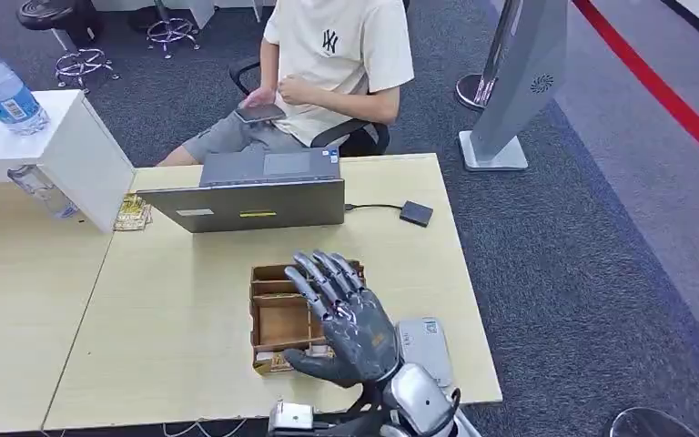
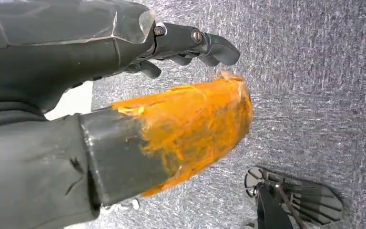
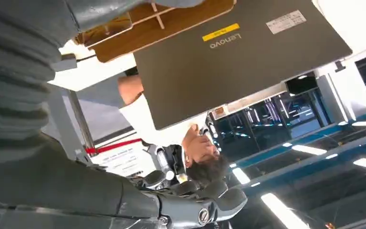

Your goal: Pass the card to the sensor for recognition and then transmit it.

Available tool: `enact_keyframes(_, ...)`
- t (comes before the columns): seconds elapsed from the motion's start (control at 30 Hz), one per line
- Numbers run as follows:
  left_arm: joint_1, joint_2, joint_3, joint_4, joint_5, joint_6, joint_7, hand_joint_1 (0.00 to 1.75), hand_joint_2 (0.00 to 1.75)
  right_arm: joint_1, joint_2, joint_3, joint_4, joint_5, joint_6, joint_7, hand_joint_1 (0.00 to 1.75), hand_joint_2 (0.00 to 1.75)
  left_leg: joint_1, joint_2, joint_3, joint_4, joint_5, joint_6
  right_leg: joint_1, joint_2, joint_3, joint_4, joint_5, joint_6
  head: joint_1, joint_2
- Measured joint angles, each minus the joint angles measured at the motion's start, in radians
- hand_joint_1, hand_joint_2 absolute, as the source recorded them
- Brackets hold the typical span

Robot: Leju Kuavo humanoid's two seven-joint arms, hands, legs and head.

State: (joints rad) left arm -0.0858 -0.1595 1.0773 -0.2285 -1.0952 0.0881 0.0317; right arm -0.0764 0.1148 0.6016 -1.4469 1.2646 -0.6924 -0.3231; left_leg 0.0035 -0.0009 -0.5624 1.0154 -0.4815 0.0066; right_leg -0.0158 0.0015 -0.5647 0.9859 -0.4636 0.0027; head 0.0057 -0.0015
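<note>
- The right hand (image 1: pixel 346 319) hides the wooden box's (image 1: pixel 278 319) three o'clock side.
- At twelve o'clock, the seated person (image 1: pixel 328 64) is cut off above the shoulders.
- Water bottle (image 1: pixel 0 86) cropped at ten o'clock.

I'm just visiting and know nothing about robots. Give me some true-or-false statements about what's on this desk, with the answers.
1. The grey laptop stands open on the pale wooden table. True.
2. The robot's right hand grips a card. False: its fingers are spread, holding nothing, above the brown wooden divided box.
3. A person sits behind the laptop. True.
4. The clear plastic water bottle lies on the floor. False: it stands on the white box.
</note>
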Motion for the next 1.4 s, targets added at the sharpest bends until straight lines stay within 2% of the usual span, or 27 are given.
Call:
enact_keyframes(0.03, 0.0, 0.0, 0.001, 0.0, 0.0, 0.0, 0.0, 0.0, 0.0, 0.002, 0.0, -0.001, 0.0, 0.004, 0.0, 0.0, 0.23, 1.75, 0.0, 0.0, 0.0, 0.0, 0.0, 0.0, 0.0, 0.0, 0.0, 0.0, 0.0, 0.0, 0.0, 0.0)
enact_keyframes(0.07, 0.0, 0.0, 0.002, 0.0, 0.0, 0.0, 0.0, 0.0, 0.0, 0.003, -0.001, -0.002, 0.0, 0.008, 0.0, 0.002, 1.43, 1.75, 0.0, 0.0, 0.0, 0.0, 0.0, 0.0, 0.0, 0.0, 0.0, 0.0, 0.0, 0.0, 0.0, 0.0)
enact_keyframes(0.1, 0.0, 0.0, 0.002, 0.0, 0.0, 0.0, 0.0, 0.0, 0.0, 0.003, -0.002, -0.003, 0.0, 0.01, 0.0, 0.005, 1.43, 1.75, 0.0, 0.0, 0.0, 0.0, 0.0, 0.0, 0.0, 0.0, 0.0, 0.0, 0.0, 0.0, 0.0, 0.0)
enact_keyframes(0.13, 0.0, 0.0, 0.002, 0.0, 0.0, 0.0, 0.0, 0.0, 0.0, 0.004, -0.002, -0.005, 0.001, 0.013, 0.0, 0.006, 1.75, 1.75, 0.0, 0.0, 0.0, 0.0, 0.0, 0.0, 0.0, 0.0, 0.0, 0.0, 0.0, 0.0, 0.0, 0.0)
enact_keyframes(0.3, 0.0, 0.0, 0.002, 0.0, -0.001, -0.001, 0.0, 0.0, 0.0, 0.002, -0.003, -0.005, 0.007, 0.025, 0.0, 0.016, 1.75, 1.75, 0.0, 0.0, 0.0, 0.0, 0.0, 0.0, 0.0, 0.0, 0.0, 0.0, 0.0, 0.0, 0.0, 0.0)
enact_keyframes(0.4, 0.0, 0.0, 0.002, 0.0, -0.001, -0.001, 0.0, 0.0, 0.0, 0.001, -0.004, -0.005, 0.013, 0.031, 0.0, 0.02, 1.66, 1.75, 0.0, 0.0, 0.0, 0.0, 0.0, 0.0, 0.0, 0.0, 0.0, 0.0, 0.0, 0.0, 0.0, 0.0)
enact_keyframes(0.43, 0.0, 0.0, 0.003, 0.0, -0.001, -0.001, 0.0, 0.0, 0.0, 0.0, -0.004, -0.005, 0.015, 0.031, 0.0, 0.024, 1.4, 1.75, 0.0, 0.0, 0.0, 0.0, 0.0, 0.0, 0.0, 0.0, 0.0, 0.0, 0.0, 0.0, 0.0, 0.0)
enact_keyframes(0.47, 0.0, 0.0, 0.003, 0.0, -0.001, -0.001, 0.0, 0.0, 0.0, -0.001, -0.004, -0.005, 0.016, 0.033, 0.0, 0.027, 0.82, 1.75, 0.0, 0.0, 0.0, 0.0, 0.0, 0.0, 0.0, 0.0, 0.0, 0.0, 0.0, 0.0, 0.0, 0.0)
enact_keyframes(0.5, 0.0, 0.0, 0.003, 0.0, -0.001, -0.001, 0.0, 0.0, 0.0, -0.003, -0.004, -0.005, 0.018, 0.034, 0.0, 0.028, 0.56, 1.75, 0.0, 0.0, 0.0, 0.0, 0.0, 0.0, 0.0, 0.0, 0.0, 0.0, 0.0, 0.0, 0.0, 0.0)
enact_keyframes(0.53, 0.0, 0.0, 0.003, 0.0, -0.001, -0.001, -0.001, 0.0, 0.0, -0.004, -0.004, -0.005, 0.019, 0.037, 0.0, 0.03, 0.38, 1.75, 0.0, 0.0, 0.0, 0.0, 0.0, 0.0, 0.0, 0.0, 0.0, 0.0, 0.0, 0.0, 0.0, 0.0)
enact_keyframes(0.57, 0.0, 0.0, 0.003, 0.0, -0.001, -0.002, -0.002, 0.0, 0.0, -0.006, -0.004, -0.005, 0.021, 0.039, 0.0, 0.032, 0.82, 1.75, 0.0, 0.0, 0.0, 0.0, 0.0, 0.0, 0.0, 0.0, 0.0, 0.0, 0.0, 0.0, 0.0, 0.0)
enact_keyframes(0.63, 0.0, 0.0, 0.003, 0.0, -0.002, -0.002, -0.002, 0.0, 0.0, -0.012, -0.004, -0.005, 0.027, 0.046, 0.0, 0.043, 1.45, 1.75, 0.0, 0.0, 0.0, 0.0, 0.0, 0.0, 0.0, 0.0, 0.0, 0.0, 0.0, 0.0, 0.0, 0.0)
enact_keyframes(0.7, 0.0, 0.0, 0.003, 0.0, -0.002, -0.003, -0.002, 0.0, 0.0, -0.019, -0.004, -0.005, 0.035, 0.051, 0.0, 0.055, 1.43, 1.75, 0.0, 0.0, 0.0, 0.0, 0.0, 0.0, 0.0, 0.0, 0.0, 0.0, 0.0, 0.0, 0.0, 0.0)
enact_keyframes(0.77, 0.0, 0.0, 0.003, 0.0, -0.003, -0.004, -0.002, 0.0, 0.0, -0.027, -0.005, -0.005, 0.043, 0.064, 0.0, 0.073, 0.87, 1.75, 0.0, 0.0, 0.0, 0.0, 0.0, 0.0, 0.0, 0.0, 0.0, 0.0, 0.0, 0.0, 0.0, 0.0)
enact_keyframes(0.8, 0.0, 0.0, 0.002, 0.0, -0.003, -0.004, -0.002, 0.0, 0.0, -0.031, -0.006, -0.005, 0.049, 0.071, 0.0, 0.082, 0.82, 1.75, 0.0, 0.0, 0.0, 0.0, 0.0, 0.0, 0.0, 0.0, 0.0, 0.0, 0.0, 0.0, 0.0, 0.0)
enact_keyframes(0.83, 0.0, 0.0, 0.003, 0.0, -0.004, -0.004, -0.002, 0.0, 0.0, -0.034, -0.008, -0.005, 0.053, 0.072, 0.0, 0.087, 0.82, 1.75, 0.0, 0.0, 0.0, 0.0, 0.0, 0.0, 0.0, 0.0, 0.0, 0.0, 0.0, 0.0, 0.0, 0.0)
enact_keyframes(0.9, 0.0, 0.0, 0.003, 0.0, -0.004, -0.004, -0.002, 0.0, 0.0, -0.04, -0.01, -0.005, 0.062, 0.076, 0.0, 0.098, 0.96, 1.75, 0.0, 0.0, 0.0, 0.0, 0.0, 0.0, 0.0, 0.0, 0.0, 0.0, 0.0, 0.0, 0.0, 0.0)
enact_keyframes(0.97, 0.0, 0.0, 0.003, 0.0, -0.006, -0.004, -0.002, 0.0, 0.0, -0.045, -0.012, -0.005, 0.074, 0.078, 0.0, 0.106, 1.43, 1.75, 0.0, 0.0, 0.0, 0.0, 0.0, 0.0, 0.0, 0.0, 0.0, 0.0, 0.0, 0.0, 0.0, 0.0)
enact_keyframes(1.03, 0.0, 0.0, 0.003, 0.0, -0.006, -0.004, -0.002, 0.0, 0.0, -0.051, -0.013, -0.005, 0.084, 0.078, 0.0, 0.112, 1.41, 1.75, 0.0, 0.0, 0.0, 0.0, 0.0, 0.0, 0.0, 0.0, 0.0, 0.0, 0.0, 0.0, 0.0, 0.0)
enact_keyframes(1.07, 0.0, 0.0, 0.003, 0.0, -0.007, -0.004, -0.002, 0.0, 0.0, -0.053, -0.013, -0.005, 0.088, 0.078, 0.0, 0.114, 1.03, 1.75, 0.0, 0.0, 0.0, 0.0, 0.0, 0.0, 0.0, 0.0, 0.0, 0.0, 0.0, 0.0, 0.0, 0.0)
enact_keyframes(1.1, 0.0, 0.0, 0.003, 0.0, -0.008, -0.004, -0.003, 0.0, 0.0, -0.057, -0.013, -0.006, 0.093, 0.076, 0.0, 0.115, 1.01, 1.75, 0.0, 0.0, 0.0, 0.0, 0.0, 0.0, 0.0, 0.0, 0.0, 0.0, 0.0, 0.0, 0.0, 0.0)
enact_keyframes(1.2, 0.0, 0.0, 0.003, 0.0, -0.009, -0.004, -0.003, 0.0, 0.0, -0.067, -0.014, -0.006, 0.112, 0.074, 0.0, 0.123, 1.06, 1.75, 0.0, 0.0, 0.0, 0.0, 0.0, 0.0, 0.0, 0.0, 0.0, 0.0, 0.0, 0.0, 0.0, 0.0)
enact_keyframes(1.23, 0.0, 0.0, 0.003, 0.0, -0.009, -0.004, -0.003, 0.0, 0.0, -0.07, -0.014, -0.006, 0.119, 0.073, 0.0, 0.124, 1.13, 1.75, 0.0, 0.0, 0.0, 0.0, 0.0, 0.0, 0.0, 0.0, 0.0, 0.0, 0.0, 0.0, 0.0, 0.0)
enact_keyframes(1.27, 0.0, 0.0, 0.003, 0.0, -0.009, -0.004, -0.004, 0.0, 0.0, -0.072, -0.014, -0.006, 0.124, 0.071, 0.0, 0.125, 1.33, 1.75, 0.0, 0.0, 0.0, 0.0, 0.0, 0.0, 0.0, 0.0, 0.0, 0.0, 0.0, 0.0, 0.0, 0.0)
enact_keyframes(1.33, 0.0, 0.0, 0.003, 0.0, -0.011, -0.004, -0.005, 0.0, 0.0, -0.078, -0.015, -0.009, 0.137, 0.069, 0.0, 0.13, 1.29, 1.75, 0.0, 0.0, 0.0, 0.0, 0.0, 0.0, 0.0, 0.0, 0.0, 0.0, 0.0, 0.0, 0.0, 0.0)
enact_keyframes(1.37, 0.0, 0.0, 0.003, 0.0, -0.011, -0.004, -0.005, 0.0, 0.0, -0.079, -0.015, -0.011, 0.142, 0.067, 0.0, 0.132, 1.38, 1.75, 0.0, 0.0, 0.0, 0.0, 0.0, 0.0, 0.0, 0.0, 0.0, 0.0, 0.0, 0.0, 0.0, 0.0)
enact_keyframes(1.4, 0.0, 0.0, 0.003, 0.0, -0.011, -0.004, -0.005, 0.0, 0.0, -0.08, -0.015, -0.013, 0.146, 0.065, 0.0, 0.132, 1.36, 1.75, 0.0, 0.0, 0.0, 0.0, 0.0, 0.0, 0.0, 0.0, 0.0, 0.0, 0.0, 0.0, 0.0, 0.0)
